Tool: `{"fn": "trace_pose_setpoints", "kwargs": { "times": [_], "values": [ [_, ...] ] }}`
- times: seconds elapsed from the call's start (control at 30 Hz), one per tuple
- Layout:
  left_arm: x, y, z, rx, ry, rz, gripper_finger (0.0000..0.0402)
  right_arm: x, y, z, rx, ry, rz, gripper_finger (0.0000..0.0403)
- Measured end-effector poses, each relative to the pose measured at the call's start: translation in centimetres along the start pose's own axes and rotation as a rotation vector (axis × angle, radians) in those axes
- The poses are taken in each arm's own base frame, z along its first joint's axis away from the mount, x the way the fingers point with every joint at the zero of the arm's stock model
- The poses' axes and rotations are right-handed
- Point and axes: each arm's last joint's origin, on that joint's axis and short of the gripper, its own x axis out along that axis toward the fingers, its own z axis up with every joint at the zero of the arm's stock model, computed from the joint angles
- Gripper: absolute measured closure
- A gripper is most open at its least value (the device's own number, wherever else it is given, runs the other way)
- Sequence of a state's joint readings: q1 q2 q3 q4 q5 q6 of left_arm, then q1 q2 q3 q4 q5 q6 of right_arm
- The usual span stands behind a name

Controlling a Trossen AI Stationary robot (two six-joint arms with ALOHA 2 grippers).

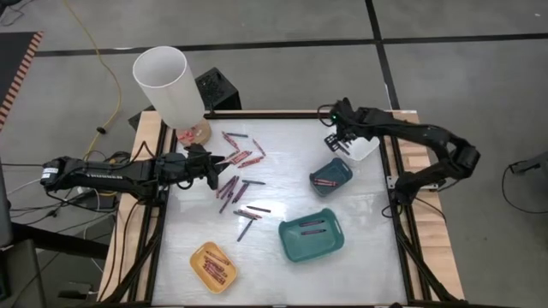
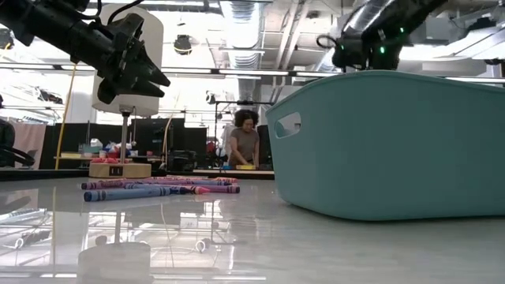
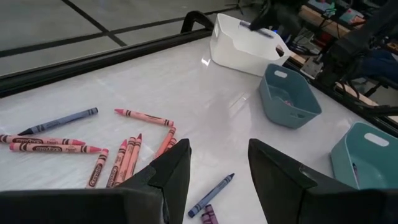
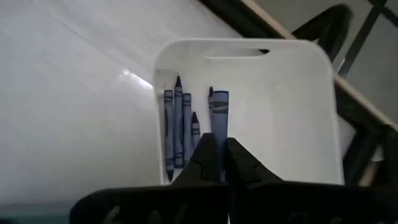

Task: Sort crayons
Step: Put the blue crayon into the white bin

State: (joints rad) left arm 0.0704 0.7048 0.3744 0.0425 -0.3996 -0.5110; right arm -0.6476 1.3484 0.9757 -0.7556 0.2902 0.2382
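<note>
- A tall white cylinder (image 1: 167, 83) stood on a wooden base at the worktop's (image 1: 282, 184) 11 o'clock corner, just behind the left pincer (image 1: 224, 162); a black box (image 1: 217, 89) sat on the floor beyond the far edge.
- In the low view a person (image 2: 245, 139) showed at a bench in the room behind.
- The loose crayons (image 1: 240, 158) lay scattered from the centre toward 10 o'clock, red, pink, purple and blue-grey.
- The left pincer hung over that scatter with its jaws parted and nothing between them.
- The right pincer (image 4: 217, 155), jaws closed on a blue-grey crayon, hovered above the white tray (image 4: 292, 112) at 2 o'clock.
- The white tray held blue-grey crayons (image 4: 180, 124) lying side by side.
- A small teal tray (image 1: 330, 175) at 3 o'clock held red or pink crayons.
- A larger teal tray (image 1: 312, 237) at 5 o'clock held a few dark crayons.
- A yellow tray (image 1: 213, 266) at 7 o'clock held reddish crayons.
- Bare worktop lay between the scatter and the trays, and along the near edge.
</note>
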Motion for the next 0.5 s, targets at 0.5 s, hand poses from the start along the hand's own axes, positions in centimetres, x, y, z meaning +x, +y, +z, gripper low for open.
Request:
{"fn": "trace_pose_setpoints", "kwargs": {
  "times": [0.5],
  "values": [
    [0.0, 0.1, 0.1, -0.002, -0.020, 0.036, 0.0251, 5.1, -2.6, -2.0, 0.109, 0.067, -0.010, 0.0403]
  ]
}}
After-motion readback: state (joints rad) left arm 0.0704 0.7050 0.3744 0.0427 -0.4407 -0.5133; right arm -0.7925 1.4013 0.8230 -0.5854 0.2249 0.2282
